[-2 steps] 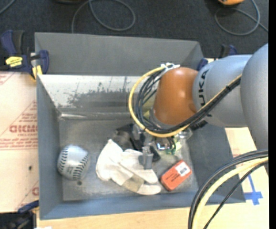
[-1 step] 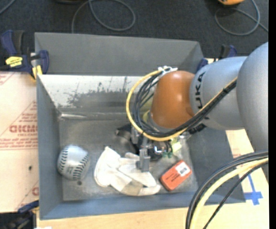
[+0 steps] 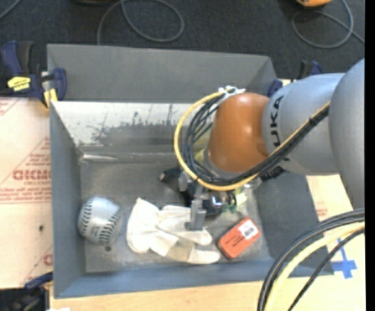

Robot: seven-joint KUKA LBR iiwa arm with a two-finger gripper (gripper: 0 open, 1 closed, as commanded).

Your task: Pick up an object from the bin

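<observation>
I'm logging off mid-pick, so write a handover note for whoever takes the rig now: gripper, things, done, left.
Gripper: low in the bin, over the right end of the white cloth; no grasp can be made out.
Things: cloth at front middle; silver ribbed ball to its left; orange box to its right, by the front right corner. All three lie on the floor.
Done: arm is down in the bin.
Left: grasp one thing and lift it out.
</observation>
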